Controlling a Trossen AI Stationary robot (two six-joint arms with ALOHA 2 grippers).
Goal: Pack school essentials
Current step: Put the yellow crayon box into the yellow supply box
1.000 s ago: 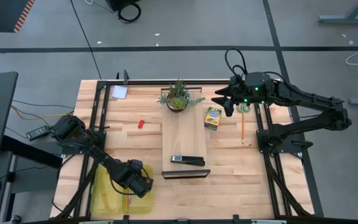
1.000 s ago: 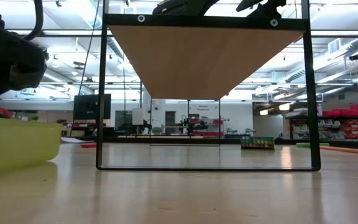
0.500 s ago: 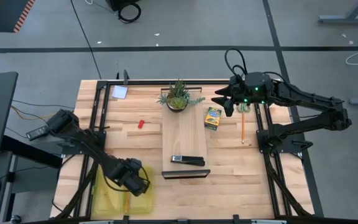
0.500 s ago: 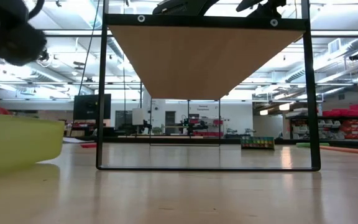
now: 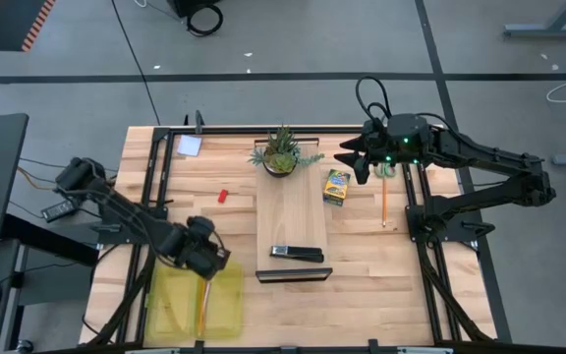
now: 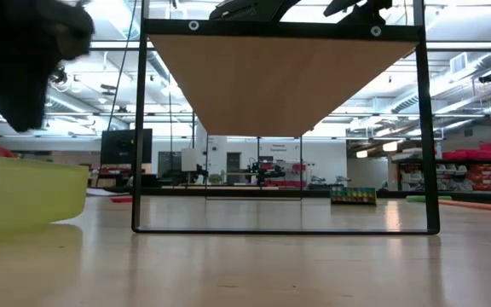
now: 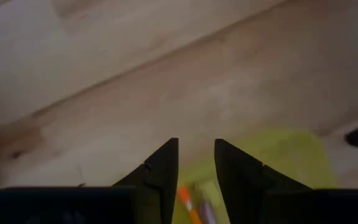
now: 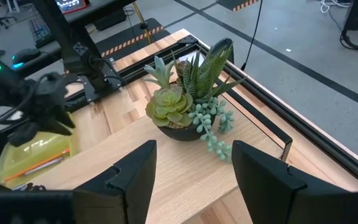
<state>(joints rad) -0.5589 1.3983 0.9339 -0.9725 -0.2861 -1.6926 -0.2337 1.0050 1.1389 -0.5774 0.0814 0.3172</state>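
My left gripper (image 5: 204, 260) hangs open over the far edge of the yellow tray (image 5: 226, 313), touching nothing. The orange pen (image 5: 202, 307) lies inside the tray and also shows between the fingers in the left wrist view (image 7: 188, 201). My right gripper (image 5: 360, 163) waits open near the table's far right, beside the yellow-green crayon box (image 5: 336, 186). The thin pencil (image 5: 383, 205) lies flat right of the box. Green scissors handles (image 5: 387, 170) peek out under the right arm. The red eraser (image 5: 221, 196) and the pale note pad (image 5: 189, 146) lie on the table's left half.
A raised wooden board (image 5: 291, 211) on a black frame (image 6: 140, 128) spans the middle. It carries the potted plant (image 5: 281, 152) at its far end and a black bar-shaped object (image 5: 296, 254) at its near end. Bare table lies between tray and eraser.
My left gripper has risen from over the yellow tray and drawn back toward the table's far-left, now standing over the tray's far edge. The orange pen, earlier covered by the gripper, shows lying in the tray. The right arm has kept still.
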